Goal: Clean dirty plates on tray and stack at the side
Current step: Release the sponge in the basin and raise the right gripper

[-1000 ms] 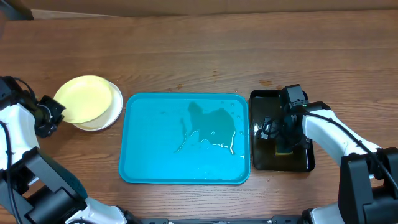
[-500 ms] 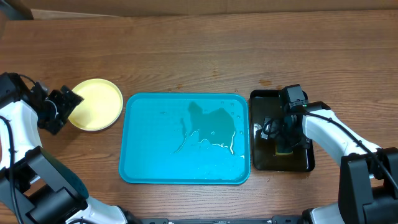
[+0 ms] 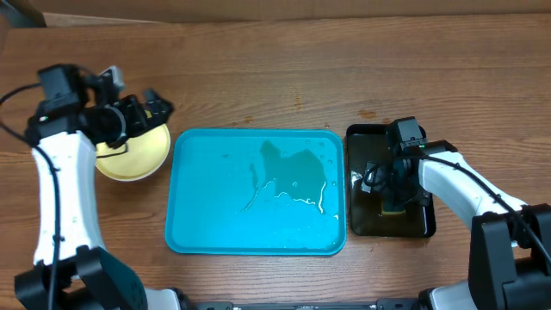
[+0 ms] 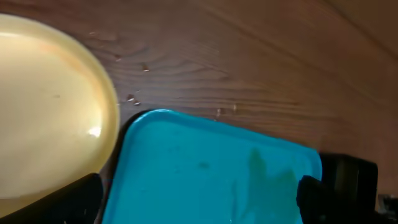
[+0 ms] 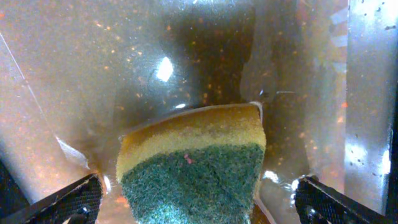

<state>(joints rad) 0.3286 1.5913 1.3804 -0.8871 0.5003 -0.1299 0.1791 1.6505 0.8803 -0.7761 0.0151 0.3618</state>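
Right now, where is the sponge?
In the right wrist view, the sponge lies in the wet black tray, just right of the turquoise tray, below the open right gripper.

Bench (image 3: 275, 77): brown wood, visible grain, low sheen. Tray (image 3: 207, 215): smooth turquoise plastic, glossy, partly under a wet film. Plate (image 4: 43, 112): pale yellow, smooth, glossy. Black tray (image 3: 415, 222): shiny, wet, speckled. Sponge (image 5: 193, 162): yellow foam with coarse green scouring layer.

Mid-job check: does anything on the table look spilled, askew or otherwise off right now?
Water is pooled on the turquoise tray, right of centre, with streaks running off it. Small specks dot the table by the tray's far left corner. The black tray holds murky, orange-flecked water around the sponge. The plate stack looks tidy.
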